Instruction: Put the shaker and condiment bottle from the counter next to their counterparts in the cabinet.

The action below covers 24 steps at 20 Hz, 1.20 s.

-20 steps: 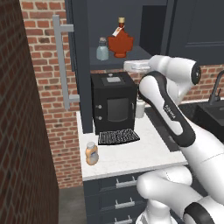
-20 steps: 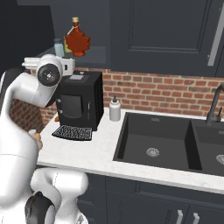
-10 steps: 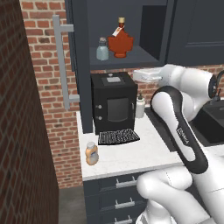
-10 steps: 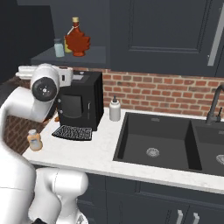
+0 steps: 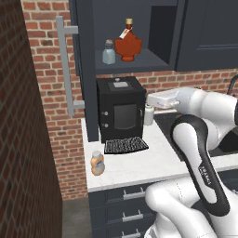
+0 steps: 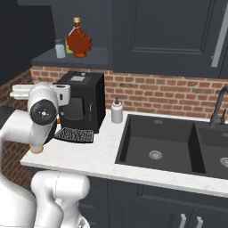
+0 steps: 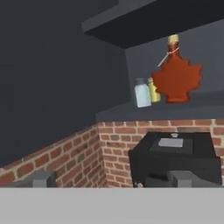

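up on the cabinet shelf i see the blue-grey shaker standing upright just left of the red maple-leaf bottle; from the hand camera the yellow-green shaker sits tucked between that shaker and the leaf bottle, a little behind. the cabinet door stands open, its long silver handle against the brick. down on the counter the orange-tan condiment bottle stands upright near the front left corner, apart from the black coffee machine and its drip grate. a white squeeze bottle stands between the machine and the black sink. my gripper hangs above the counter, level with the machine top and looking toward the shelf; the fingers are spread wide with nothing between them.
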Tool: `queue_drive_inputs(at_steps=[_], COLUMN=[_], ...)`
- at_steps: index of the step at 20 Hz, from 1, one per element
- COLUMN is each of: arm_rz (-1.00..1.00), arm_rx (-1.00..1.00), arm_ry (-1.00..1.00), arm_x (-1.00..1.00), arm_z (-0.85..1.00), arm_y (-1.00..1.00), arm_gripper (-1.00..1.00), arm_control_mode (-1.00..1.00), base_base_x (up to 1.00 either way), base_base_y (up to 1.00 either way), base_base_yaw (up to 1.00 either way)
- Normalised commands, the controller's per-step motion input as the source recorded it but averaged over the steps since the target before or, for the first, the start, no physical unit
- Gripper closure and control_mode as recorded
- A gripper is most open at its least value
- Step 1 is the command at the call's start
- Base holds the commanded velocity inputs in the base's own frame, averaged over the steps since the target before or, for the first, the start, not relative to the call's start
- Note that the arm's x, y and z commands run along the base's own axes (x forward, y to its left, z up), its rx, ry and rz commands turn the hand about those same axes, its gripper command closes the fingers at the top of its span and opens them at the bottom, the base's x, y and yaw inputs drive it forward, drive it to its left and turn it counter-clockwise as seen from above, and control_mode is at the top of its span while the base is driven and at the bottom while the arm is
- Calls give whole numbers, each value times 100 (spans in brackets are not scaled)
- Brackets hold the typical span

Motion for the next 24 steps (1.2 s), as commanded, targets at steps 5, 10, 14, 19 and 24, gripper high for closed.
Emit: queue_drive_inputs(at_steps=[5, 10, 14, 19, 24], arm_rz=[14, 4, 13, 21, 21], arm_rx=[-1, -7, -13, -5, -5], arm_ry=[9, 22, 8, 1, 0], arm_x=[-21, 0, 0, -1, 0], arm_z=[-51, -72, -56, -46, -42], arm_y=[0, 39, 15, 0, 0], arm_gripper=[-100, -100, -100, -100, -100], arm_control_mode=[-100, -100, -100, -100, -100], base_base_x=[0, 0, 0, 0, 0], base_base_y=[0, 0, 0, 0, 0], base_base_yaw=[0, 0, 0, 0, 0])
